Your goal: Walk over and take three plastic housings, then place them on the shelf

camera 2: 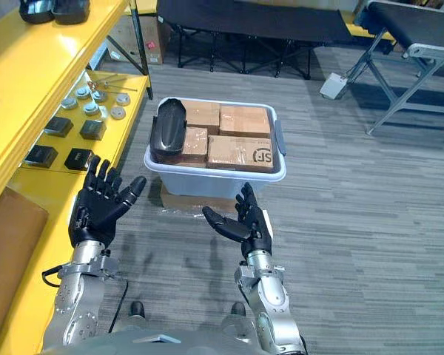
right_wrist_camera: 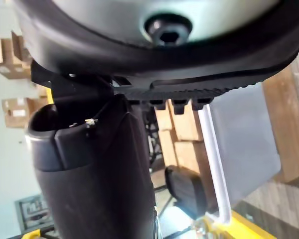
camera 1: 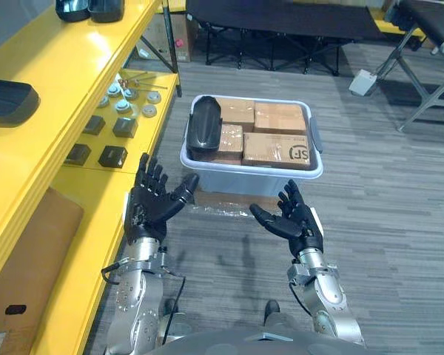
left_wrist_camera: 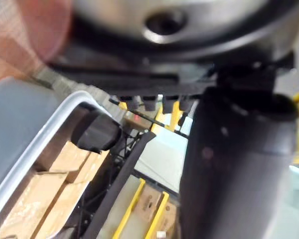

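Down in the left eye view, the left hand (camera 1: pixel 149 203) and right hand (camera 1: pixel 297 222) hung empty over the floor, palms facing each other, fingers spread wide. A black plastic housing (camera 1: pixel 204 126) lay on cardboard boxes (camera 1: pixel 279 118) at the left end of the grey bin (camera 1: pixel 251 176). The right eye view showed the yellow shelf (camera 2: pixel 37 59) alongside. Both wrist views caught that housing inside the bin's rim.
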You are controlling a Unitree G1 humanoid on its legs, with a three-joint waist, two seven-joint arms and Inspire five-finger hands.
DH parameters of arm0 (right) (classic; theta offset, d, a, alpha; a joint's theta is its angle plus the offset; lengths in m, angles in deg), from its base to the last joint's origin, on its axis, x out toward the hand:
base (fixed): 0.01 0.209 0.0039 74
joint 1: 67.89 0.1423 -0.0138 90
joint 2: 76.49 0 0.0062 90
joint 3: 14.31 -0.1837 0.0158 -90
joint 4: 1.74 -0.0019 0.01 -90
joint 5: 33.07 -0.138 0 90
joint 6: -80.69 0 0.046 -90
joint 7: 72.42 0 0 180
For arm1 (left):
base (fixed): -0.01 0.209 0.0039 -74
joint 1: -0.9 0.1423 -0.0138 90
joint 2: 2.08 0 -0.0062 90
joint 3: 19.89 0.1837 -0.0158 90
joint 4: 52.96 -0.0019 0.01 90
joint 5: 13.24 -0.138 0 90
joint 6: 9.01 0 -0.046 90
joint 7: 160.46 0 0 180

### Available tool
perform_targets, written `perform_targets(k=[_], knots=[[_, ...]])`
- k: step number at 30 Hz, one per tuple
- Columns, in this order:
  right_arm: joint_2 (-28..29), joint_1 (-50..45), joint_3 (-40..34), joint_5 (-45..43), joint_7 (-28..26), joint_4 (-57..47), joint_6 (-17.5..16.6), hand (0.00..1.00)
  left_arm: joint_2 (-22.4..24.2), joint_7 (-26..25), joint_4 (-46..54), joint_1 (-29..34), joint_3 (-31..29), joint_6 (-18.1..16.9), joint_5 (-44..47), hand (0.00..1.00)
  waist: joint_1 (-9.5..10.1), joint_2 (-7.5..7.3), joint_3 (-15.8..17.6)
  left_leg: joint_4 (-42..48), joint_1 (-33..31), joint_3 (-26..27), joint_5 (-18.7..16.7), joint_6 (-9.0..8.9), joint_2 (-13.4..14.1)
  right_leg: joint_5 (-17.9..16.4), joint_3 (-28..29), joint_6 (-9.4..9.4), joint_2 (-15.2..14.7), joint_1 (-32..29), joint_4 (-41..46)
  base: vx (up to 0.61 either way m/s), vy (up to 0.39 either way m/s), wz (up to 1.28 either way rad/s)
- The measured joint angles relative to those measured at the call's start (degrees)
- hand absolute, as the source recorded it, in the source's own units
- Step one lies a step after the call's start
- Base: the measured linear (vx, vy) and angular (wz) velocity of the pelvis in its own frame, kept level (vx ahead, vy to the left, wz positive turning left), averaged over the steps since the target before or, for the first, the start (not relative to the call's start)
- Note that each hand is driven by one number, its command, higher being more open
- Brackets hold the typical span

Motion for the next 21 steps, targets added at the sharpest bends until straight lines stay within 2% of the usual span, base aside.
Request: perform_targets(k=[1, 3, 4, 5, 6, 7, 8, 9, 10, 11, 13, 14, 15, 16, 17, 18, 20, 21], knots=[[-0.02, 0.04, -0.08, -0.01, 0.09, 0.00, -0.05, 1.00, -0.02, 0.44, 0.00, -0.11, 0.14, -0.01, -0.01, 1.00, 0.05, 0.02, 0.01, 1.13, -0.16, -0.12, -0.70, 0.10, -0.01, -0.35, -0.34, -0.49, -0.19, -0.05, 0.86, 0.00, 0.000, 0.00], [0.36, 0.23, -0.18, -0.01, 0.51, 0.02, -0.36, 1.00, -0.08, 1.61, 0.00, -0.52, 1.12, 0.00, -0.08, 1.00, 0.12, -0.10, 0.12, 6.66, -1.45, -0.94, -3.81, 0.80, -0.28, -1.86, -1.79, -2.88, -1.38, -0.55, 4.74, -0.02, 0.061, -0.03], [0.20, 0.67, -0.37, -0.01, 0.57, 0.04, -0.86, 1.00, -0.05, 2.35, -0.02, -1.24, 1.81, 0.00, -0.11, 1.00, 0.06, 0.64, 0.71, 12.35, -3.06, -2.02, -7.49, 2.42, -0.30, -2.39, -1.88, -3.75, -2.06, -2.19, 9.90, -0.08, 0.126, -0.28], [-0.24, 1.36, -0.89, -0.02, 0.67, 0.10, -1.10, 1.00, -0.51, 3.24, -0.03, -2.11, 2.24, 0.04, 0.02, 1.00, 0.09, 1.67, 1.62, 15.97, -3.52, -1.95, -9.95, 2.25, 0.31, -2.10, -1.43, -4.57, -2.81, -6.20, 19.21, -0.12, 0.151, -0.26], [-0.02, 1.28, -0.86, -0.02, 0.74, 0.11, -1.14, 1.00, -1.21, 3.69, -0.02, -2.36, 2.43, 0.07, 0.05, 1.00, -0.36, 1.57, 1.73, 16.36, -3.33, -1.96, -10.26, 2.56, 0.12, -1.20, -1.40, -5.85, -3.45, -7.75, 22.84, -0.15, 0.207, -0.12], [0.41, 1.33, -0.83, -0.02, 0.77, 0.35, -1.20, 1.00, -2.38, 4.77, 0.08, -2.83, 2.71, 0.09, 0.37, 1.00, -0.83, 1.12, 1.88, 15.08, -2.32, -2.04, -10.11, 3.44, -0.45, 1.89, -1.37, -7.66, -4.16, -9.74, 26.31, -0.09, 0.171, -0.06], [0.92, 1.90, -0.82, -0.02, 0.50, 0.73, -1.49, 1.00, -3.46, 5.23, 0.13, -3.39, 3.08, 0.12, 0.86, 1.00, -0.90, 1.41, 2.43, 13.18, -1.20, -2.33, -9.26, 4.77, -0.37, 3.90, -1.01, -8.08, -4.09, -11.80, 27.38, -0.05, 0.148, -0.13], [1.17, 2.28, -0.70, -0.01, 0.22, 1.14, -1.88, 1.00, -3.84, 5.30, 0.11, -3.63, 3.13, 0.12, 0.87, 1.00, -0.84, 1.29, 2.39, 12.95, -1.26, -2.32, -9.05, 5.09, 0.04, 2.59, -0.46, -8.02, -3.18, -12.34, 26.45, 0.00, 0.032, -0.25], [1.38, 2.85, -0.64, -0.01, -0.47, 1.37, -2.11, 1.00, -3.95, 5.21, -0.15, -4.35, 2.78, 0.11, 1.55, 1.00, -0.44, 1.09, 2.31, 13.31, -2.06, -2.59, -8.87, 5.37, 0.38, -2.58, 0.43, -6.41, -1.14, -12.33, 21.75, 0.00, -0.024, -0.18], [1.38, 3.30, -0.98, -0.02, -1.35, 1.34, -2.22, 1.00, -3.94, 5.19, -1.34, -5.92, 3.07, 0.03, 2.64, 1.00, -0.17, 1.05, 2.37, 13.79, -3.22, -3.06, -8.96, 5.33, 0.39, -3.23, 0.70, -6.19, 0.71, -12.53, 15.89, 0.01, -0.064, -0.05], [1.36, 3.46, -1.66, -0.08, -2.16, 1.33, -2.22, 1.00, -3.99, 5.16, -4.03, -8.53, 3.93, -0.04, 3.13, 1.00, -0.13, 1.30, 3.04, 13.93, -4.18, -4.31, -8.99, 5.33, 0.14, -2.03, 1.95, -4.56, 1.86, -12.65, 8.41, 0.01, -0.120, 0.30], [1.35, 3.46, -1.84, -0.10, -2.65, 1.28, -2.22, 1.00, -4.26, 5.07, -4.90, -9.31, 4.47, -0.06, 3.28, 1.00, -0.40, 0.71, 3.92, 14.38, -4.62, -5.61, -9.26, 4.92, -0.41, -1.75, 3.22, -3.90, 1.54, -12.56, 4.50, 0.03, -0.194, 0.65], [1.34, 3.25, -1.83, -0.10, -3.23, 1.27, -2.21, 1.00, -5.05, 5.12, -4.91, -9.24, 4.93, -0.10, 3.30, 1.00, -0.81, -0.37, 4.65, 15.89, -5.23, -7.39, -10.08, 3.62, -1.03, -2.06, 3.87, -4.07, 1.32, -12.08, 3.40, 0.03, -0.290, 1.03], [0.69, 2.91, -2.11, -0.18, -3.72, 1.33, -2.16, 1.00, -5.78, 5.61, -5.83, -9.18, 5.34, -0.12, 3.34, 1.00, -1.55, 0.27, 5.99, 18.06, -5.70, -10.45, -11.28, 1.76, -1.04, -0.32, 4.00, -1.35, 1.55, -11.22, 5.65, 0.09, -0.289, 1.20], [-0.32, 2.36, -2.58, -0.57, -3.77, 1.26, -2.17, 1.00, -5.60, 6.29, -6.44, -8.39, 6.38, -0.07, 3.88, 1.00, -1.62, 1.63, 6.59, 18.63, -5.19, -12.79, -11.84, 0.98, -0.17, -0.46, 3.39, -1.64, 2.75, -11.27, 9.81, 0.12, -0.298, 1.01], [-0.98, 2.22, -2.77, -0.76, -3.79, 1.26, -2.17, 1.00, -5.45, 6.72, -6.46, -7.87, 6.92, -0.06, 4.35, 1.00, -1.56, 2.45, 6.64, 18.74, -4.96, -13.72, -12.28, 0.38, 0.35, -1.58, 3.21, -2.71, 3.19, -11.77, 12.34, 0.13, -0.228, 0.58], [-3.19, 2.31, -2.96, -0.23, -3.88, 0.86, -2.16, 1.00, -4.51, 7.36, -6.49, -6.63, 7.92, 0.05, 5.82, 1.00, -0.83, 4.82, 5.65, 16.55, -3.58, -15.13, -13.35, -0.93, 2.50, -8.90, 1.44, -3.98, 4.01, -14.31, 21.79, 0.20, -0.296, 0.31], [-3.49, 2.30, -2.88, -0.01, -4.04, 0.66, -2.16, 1.00, -4.50, 7.27, -6.50, -6.36, 8.03, 0.20, 7.06, 1.00, -0.84, 5.19, 5.06, 13.85, -2.08, -15.40, -12.81, -0.31, 3.08, -10.52, 0.66, -4.56, 4.28, -14.41, 22.70, 0.27, -0.306, 0.26]])
